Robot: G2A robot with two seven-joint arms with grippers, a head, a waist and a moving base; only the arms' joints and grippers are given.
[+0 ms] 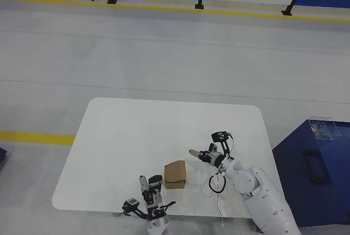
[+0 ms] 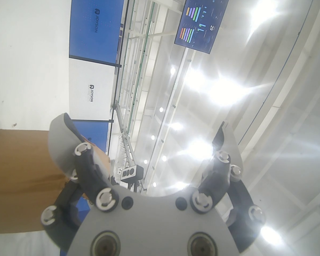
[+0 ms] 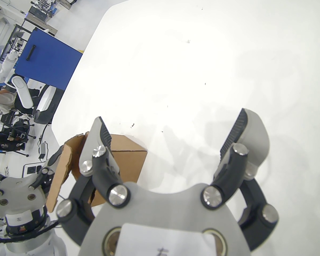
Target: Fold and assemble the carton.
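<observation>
Where the white table [image 1: 163, 123] comes closest to the robot, the brown carton [image 1: 175, 173] sits near the middle of that near edge. Its top is closed, and one end stands open with a ragged flap [image 3: 60, 171] swung out toward the left gripper. It looks close to square from above, so I cannot tell its long axis. The left gripper [image 1: 151, 181] stands just beside that open end, on the robot's side of the carton, tilted so that it points up toward the ceiling. It is spread wide with nothing in it; one finger [image 2: 62, 139] lies against or just in front of the cardboard, and I cannot tell whether they touch. The right gripper [image 3: 170, 115] hangs above the table on the carton's other side, on a bent arm, aimed across the tabletop past the carton, likewise wide apart and empty. A white label [image 3: 160, 243] with a dark printed character sits on its housing. Farther off are blue panels [image 2: 96, 19] with dark print, a hanging screen [image 2: 202, 11] of coloured bars, and a blue cabinet [image 1: 322, 170] beside the table.
</observation>
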